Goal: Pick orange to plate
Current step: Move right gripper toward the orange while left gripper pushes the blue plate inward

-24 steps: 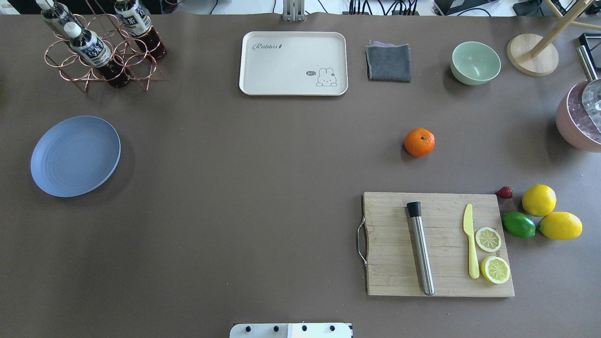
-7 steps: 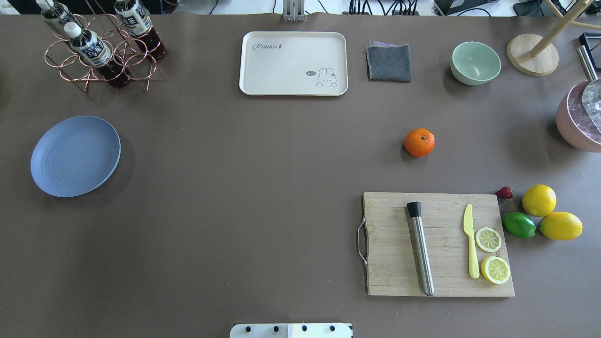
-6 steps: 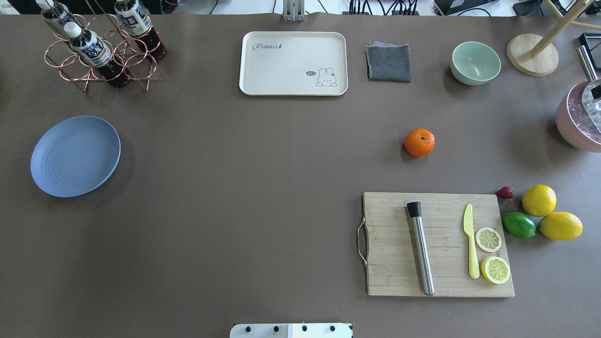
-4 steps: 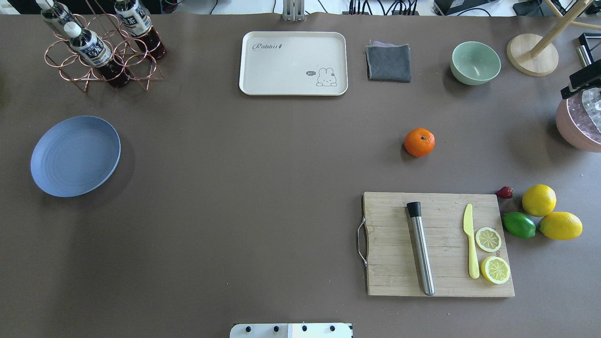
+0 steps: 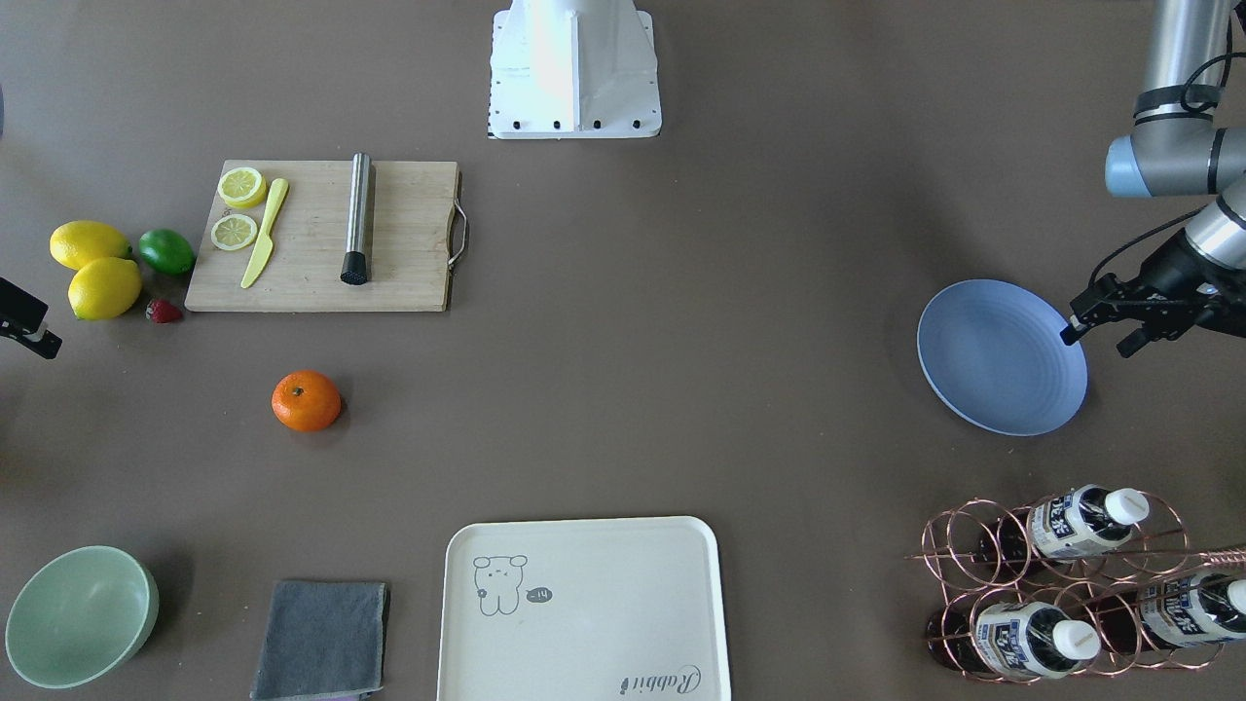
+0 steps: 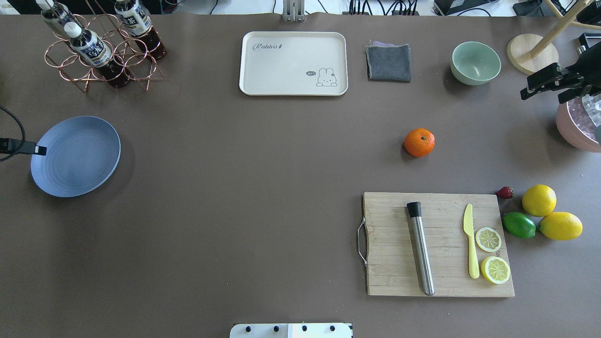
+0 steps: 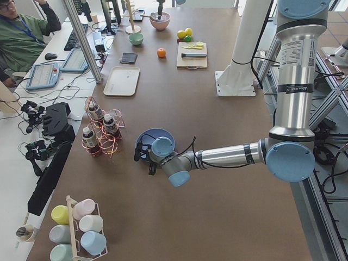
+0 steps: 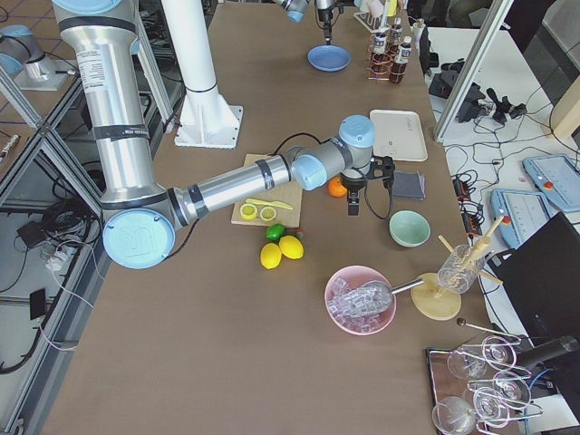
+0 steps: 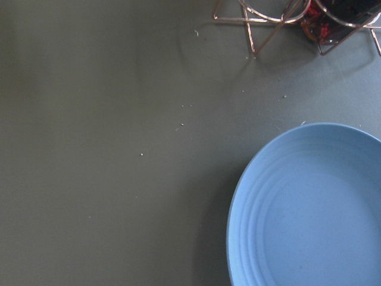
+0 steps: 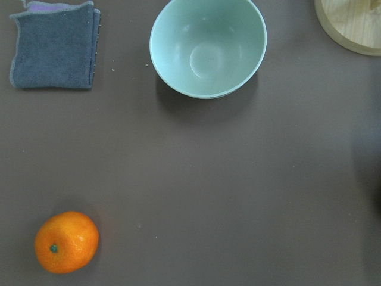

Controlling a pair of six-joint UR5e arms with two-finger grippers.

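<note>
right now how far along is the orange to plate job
Nothing done: the small round bright-orange fruit sits on the brown table, the round light-blue plate bare. In hand: the right arm hangs apart from it, jaws open. Left: grasp, carry, place.

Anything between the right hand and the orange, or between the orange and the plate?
Nothing visible. The right hand has a free line to the orange; the green bowl sits off to one side. From orange to plate, the tray and cutting board lie well off the line.
</note>
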